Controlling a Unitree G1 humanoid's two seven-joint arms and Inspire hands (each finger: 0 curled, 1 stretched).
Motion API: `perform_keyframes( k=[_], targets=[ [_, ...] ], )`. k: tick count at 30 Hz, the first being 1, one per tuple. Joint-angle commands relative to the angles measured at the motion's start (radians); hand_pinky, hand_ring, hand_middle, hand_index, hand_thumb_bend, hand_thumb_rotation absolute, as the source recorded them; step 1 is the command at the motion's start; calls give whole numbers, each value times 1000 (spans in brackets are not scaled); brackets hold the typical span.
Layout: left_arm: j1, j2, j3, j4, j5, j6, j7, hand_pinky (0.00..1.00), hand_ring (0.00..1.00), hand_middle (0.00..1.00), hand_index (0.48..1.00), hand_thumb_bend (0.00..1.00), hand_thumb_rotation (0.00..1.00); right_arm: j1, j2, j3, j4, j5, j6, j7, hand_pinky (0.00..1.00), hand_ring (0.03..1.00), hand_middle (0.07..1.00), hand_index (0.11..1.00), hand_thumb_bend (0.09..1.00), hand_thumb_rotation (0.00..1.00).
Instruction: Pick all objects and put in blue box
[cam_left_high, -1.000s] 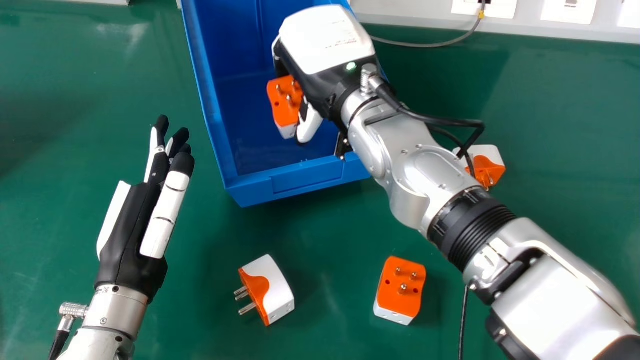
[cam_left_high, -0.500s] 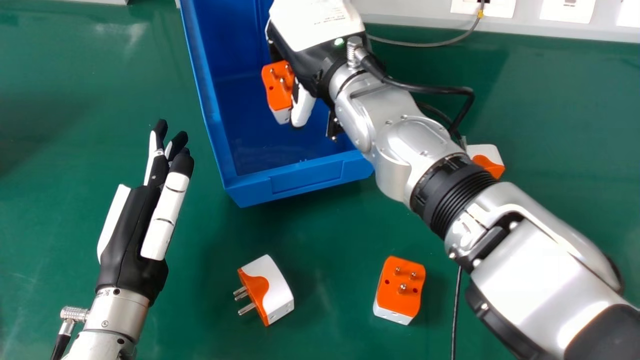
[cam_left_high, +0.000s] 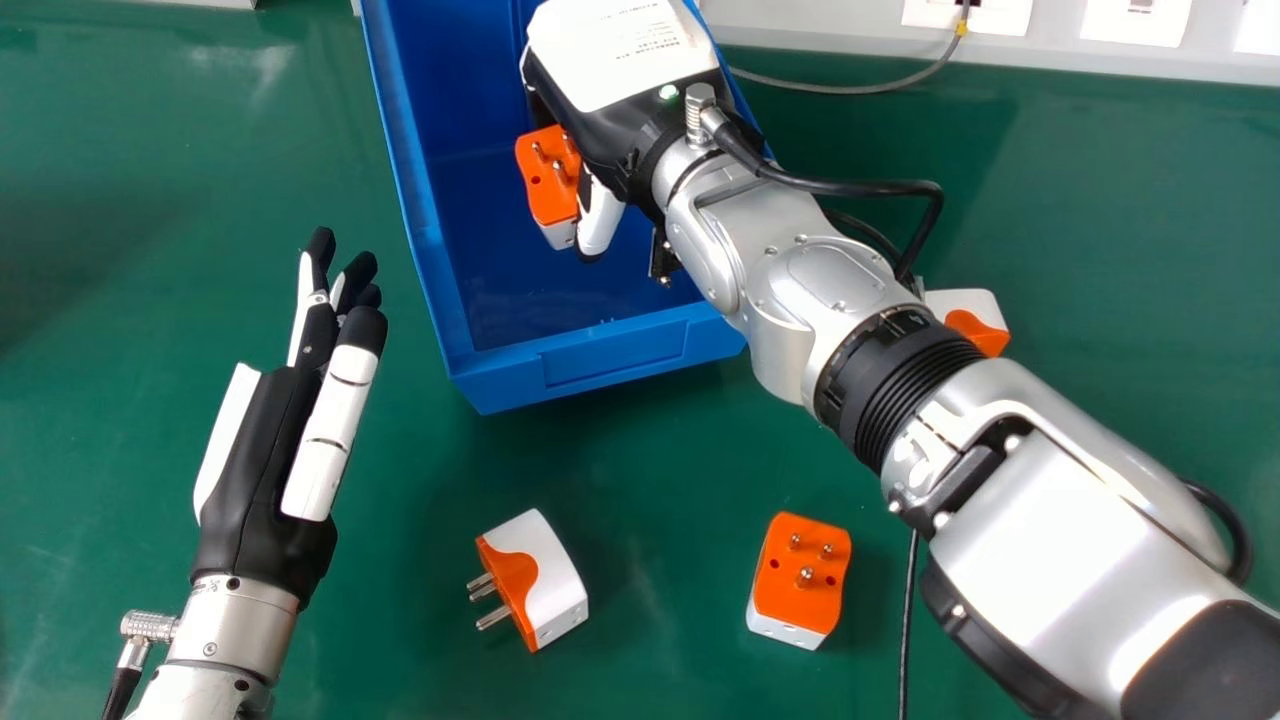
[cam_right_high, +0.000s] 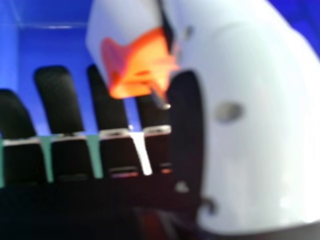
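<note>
My right hand (cam_left_high: 622, 85) is over the blue box (cam_left_high: 455, 300), shut on an orange and white plug adapter (cam_left_high: 550, 185) held between thumb and fingers. In the right hand view the adapter (cam_right_high: 137, 60) sits between the thumb and fingers of my right hand (cam_right_high: 60, 102), with blue box walls behind. A white and orange adapter (cam_left_high: 545, 580) lies on its side, another (cam_left_high: 800, 580) rests pins up, and a third (cam_left_high: 975, 315) is partly covered by the right forearm. My left hand (cam_left_high: 265, 450) is open and empty, left of the box.
A green table (cam_left_high: 640, 450) carries everything. A white panel with sockets (cam_left_high: 1130, 25) runs along the back, with a grey cable (cam_left_high: 860, 90) leading from it. The right arm spans the table's right side, and a thin black cable (cam_left_high: 908, 620) lies beside it.
My right hand has barely moved over the box, carrying the adapter, and its forearm now covers more of the far-right adapter. The left hand has barely moved.
</note>
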Motion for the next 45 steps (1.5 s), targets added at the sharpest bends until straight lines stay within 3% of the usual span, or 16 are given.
perform_keyframes(
  k=[1,8,19,20,22,23,24,25,26,28,29,31,34,37,45],
  targets=[
    [2,-3,-6,-18,8,-17,0,1000,1000,1000,1000,598,969,-55,5,5,-4,8,-9,-25,264,385,477,523,509,0],
    [10,0,-11,-36,10,-7,4,1000,1000,1000,1000,593,971,-46,13,15,9,9,-15,-38,290,387,475,525,511,0],
    [11,5,-9,-28,14,-9,8,1000,1000,1000,1000,597,972,-42,7,51,23,-12,35,10,264,374,464,529,511,0],
    [8,5,-9,-24,13,-10,8,1000,1000,1000,1000,600,972,-37,6,46,21,-4,36,8,310,438,520,522,510,22],
    [5,5,-8,-18,12,-13,7,1000,1000,1000,1000,600,972,-28,3,35,16,12,34,-2,310,438,520,522,510,22],
    [5,4,-9,-18,12,-13,7,1000,1000,1000,1000,603,972,-21,1,30,15,18,26,-15,336,501,579,516,502,17],
    [6,2,-9,-20,11,-12,8,1000,1000,1000,1000,603,972,-14,-3,28,13,22,17,-25,336,501,579,516,502,17],
    [8,2,-10,-21,11,-11,8,1000,1000,1000,1000,607,973,-10,-5,27,11,25,11,-31,360,572,645,582,487,14],
    [9,1,-10,-24,11,-9,8,1000,1000,1000,1000,607,973,-7,-10,31,10,26,4,-34,360,572,645,582,487,14],
    [10,2,-10,-28,11,-4,9,1000,1000,1000,1000,611,973,-8,-17,42,9,22,-3,-30,537,717,773,722,468,8],
    [11,3,-10,-30,11,-2,9,1000,1000,1000,1000,611,973,-9,-19,46,8,20,-5,-27,537,717,773,722,468,8],
    [11,3,-10,-31,13,-1,11,1000,1000,1000,1000,613,973,-11,-23,52,6,16,-4,-19,668,819,855,822,452,5],
    [11,2,-11,-28,10,0,8,1000,1000,1000,1000,617,974,-12,-29,65,2,10,2,-7,789,908,926,909,441,2],
    [14,1,-12,-30,8,2,6,1000,1000,1000,1000,627,975,-10,-33,74,-3,9,10,-4,859,953,962,954,440,1],
    [20,-2,-11,-41,-4,12,-2,1000,1000,1000,1000,636,975,-1,-37,95,-21,5,27,-3,928,991,993,991,422,0]
  ],
)
